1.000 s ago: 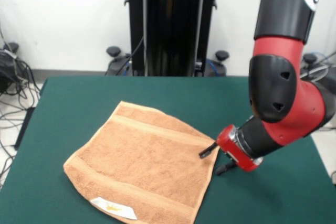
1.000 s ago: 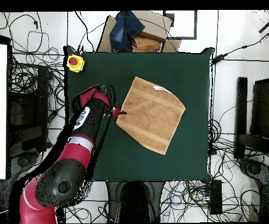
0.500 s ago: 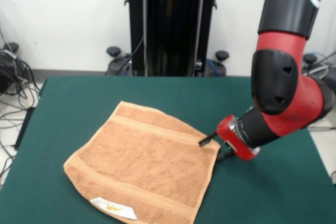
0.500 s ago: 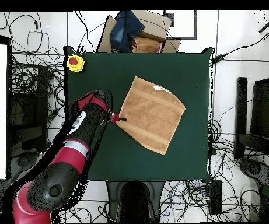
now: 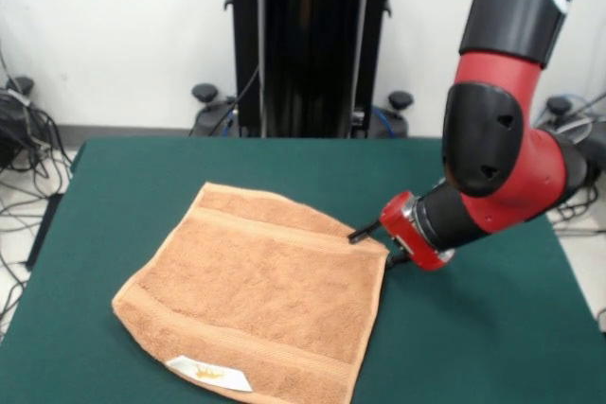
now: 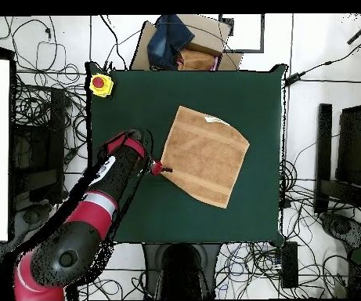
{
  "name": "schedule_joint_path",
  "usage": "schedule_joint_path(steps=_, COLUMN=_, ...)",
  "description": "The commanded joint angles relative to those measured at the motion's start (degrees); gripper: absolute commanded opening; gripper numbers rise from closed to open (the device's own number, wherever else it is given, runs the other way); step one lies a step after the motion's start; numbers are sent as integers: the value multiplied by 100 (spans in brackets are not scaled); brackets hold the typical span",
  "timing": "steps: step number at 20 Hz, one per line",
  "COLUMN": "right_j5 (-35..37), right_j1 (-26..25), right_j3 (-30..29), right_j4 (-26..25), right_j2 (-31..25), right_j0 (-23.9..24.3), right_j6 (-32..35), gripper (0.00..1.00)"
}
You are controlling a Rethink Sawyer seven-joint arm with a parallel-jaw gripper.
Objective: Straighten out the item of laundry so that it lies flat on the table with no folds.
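The item of laundry, an orange-tan towel with a white label on its near edge, lies spread on the green table with no fold showing. It also shows in the overhead view as the towel. My gripper is at the towel's right corner, low over the table and open. One finger lies over the corner and the other just off the cloth's edge. Seen from overhead, the gripper touches the towel's left corner.
A yellow box with a red button sits at one table corner. Cardboard and dark cloth lie beyond the table's edge. Cables cover the floor around the table.
My gripper has moved toward the table's far side and a little left in the front view. The towel's corner went with it, and the whole towel turned slightly.
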State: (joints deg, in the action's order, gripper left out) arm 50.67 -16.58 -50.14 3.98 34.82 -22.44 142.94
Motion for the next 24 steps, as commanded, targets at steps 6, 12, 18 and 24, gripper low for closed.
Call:
schedule_joint_path(steps=6, right_j5=-295, right_j1=-752, right_j3=-110, right_j4=-37, right_j2=-388, right_j0=194, right_j6=997, gripper=100)
schedule_joint_path(steps=12, right_j5=-266, right_j1=-570, right_j3=-373, right_j4=46, right_j2=-608, right_j0=134, right_j6=892, gripper=100)
schedule_joint_path(steps=18, right_j5=-276, right_j1=-317, right_j3=-854, right_j4=45, right_j2=-784, right_j0=-34, right_j6=785, gripper=100)
schedule_joint_path(steps=24, right_j5=-333, right_j1=-228, right_j3=-1089, right_j4=62, right_j2=-860, right_j0=-158, right_j6=785, gripper=100)
